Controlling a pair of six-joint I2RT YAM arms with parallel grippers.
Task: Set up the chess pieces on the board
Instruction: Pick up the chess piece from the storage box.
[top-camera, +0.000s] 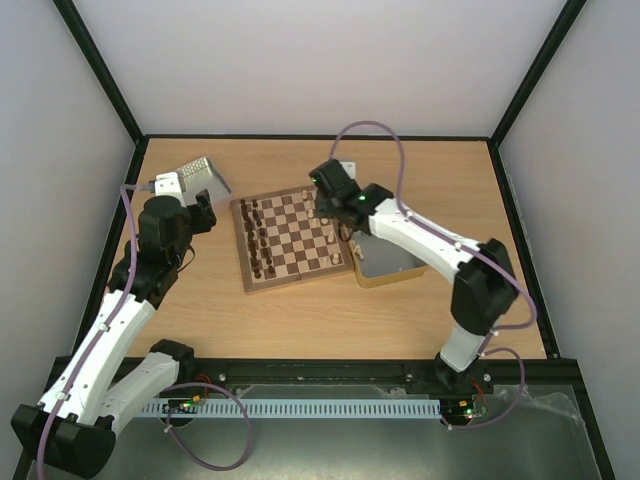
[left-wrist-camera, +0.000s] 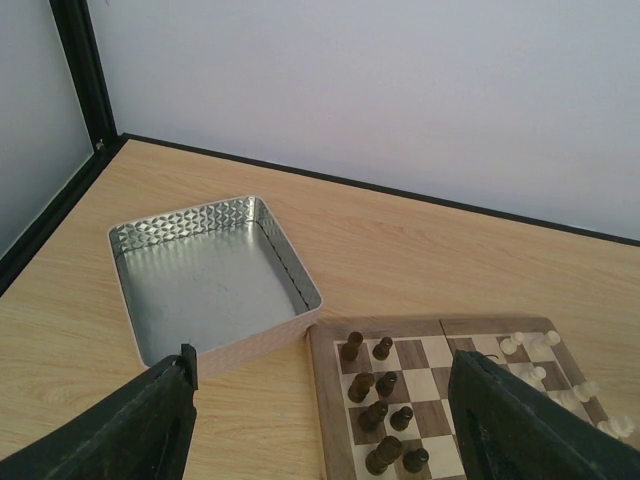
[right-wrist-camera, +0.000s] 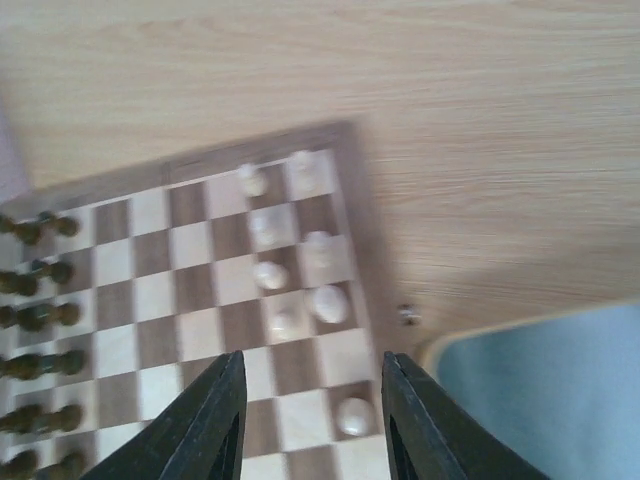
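Observation:
The board (top-camera: 292, 240) lies in the middle of the table. Dark pieces (top-camera: 256, 240) fill its left side; several cream chess pieces (top-camera: 325, 215) stand along its right side. My right gripper (top-camera: 319, 203) hovers over the board's far right part. In the right wrist view it (right-wrist-camera: 312, 375) is open with nothing between its fingers (right-wrist-camera: 222, 410), and blurred cream pieces (right-wrist-camera: 327, 303) stand on the squares (right-wrist-camera: 190, 290) below. My left gripper (left-wrist-camera: 325, 400) is open and empty above the table left of the board, next to the dark pieces (left-wrist-camera: 378, 400).
A shiny metal tin (left-wrist-camera: 205, 280) sits just left of the board (top-camera: 195, 178). A second tray (top-camera: 388, 266) lies at the board's right edge, under the right arm, with its grey inside (right-wrist-camera: 545, 390). A tiny dark speck (right-wrist-camera: 408, 315) lies between board and tray.

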